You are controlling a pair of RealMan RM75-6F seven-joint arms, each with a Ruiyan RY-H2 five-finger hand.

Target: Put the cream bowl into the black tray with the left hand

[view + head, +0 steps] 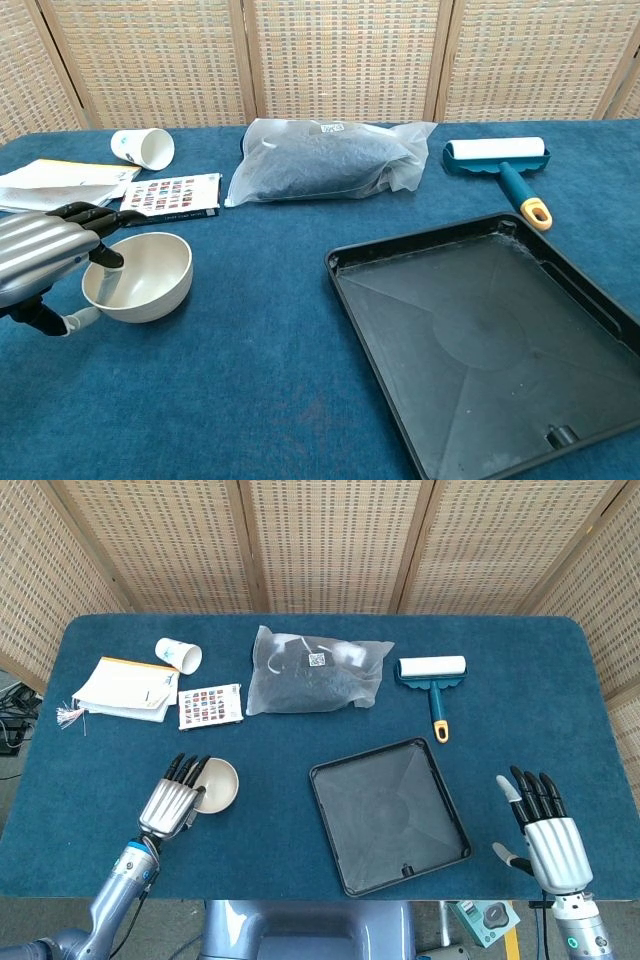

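The cream bowl (219, 785) (150, 276) stands upright on the blue table at the front left. My left hand (172, 802) (40, 262) grips its left rim: the fingers (100, 215) hook over the edge into the bowl, and the thumb lies against the outer wall low down. The black tray (390, 815) (480, 340) lies empty to the right of the bowl, a good gap away. At the front right corner my right hand (545, 832) hovers open with its fingers extended, seen only in the head view.
Behind the bowl lie a colour-swatch card (210, 705), a stack of papers (125, 688) and a tipped paper cup (180, 655). A clear bag of dark contents (315, 672) and a lint roller (432, 675) lie beyond the tray.
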